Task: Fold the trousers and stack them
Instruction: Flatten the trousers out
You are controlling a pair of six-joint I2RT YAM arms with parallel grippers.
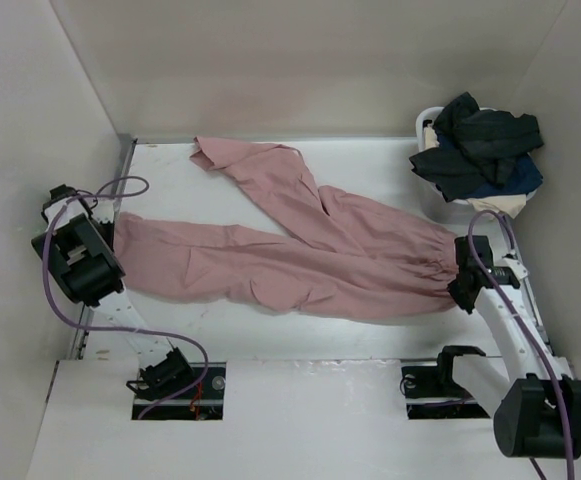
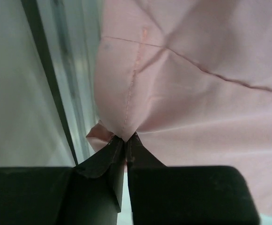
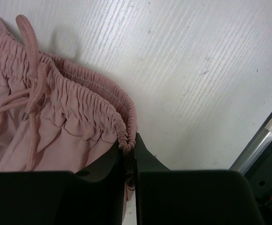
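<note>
The dusty-pink trousers (image 1: 300, 250) lie spread on the white table, waist at the right, one leg running left and the other angled to the back left. My left gripper (image 1: 105, 232) is shut on the hem end of the near leg at the table's left edge; the left wrist view shows the pink fabric (image 2: 182, 84) pinched between the black fingertips (image 2: 110, 154). My right gripper (image 1: 462, 290) is shut on the gathered elastic waist (image 3: 98, 105), with the drawstring (image 3: 30, 89) lying to its left.
A white basket (image 1: 432, 195) at the back right holds black and navy garments (image 1: 480, 140) over a cream cloth (image 1: 510, 203). White walls close in the table on the left, back and right. A metal rail (image 2: 51, 84) runs along the left edge.
</note>
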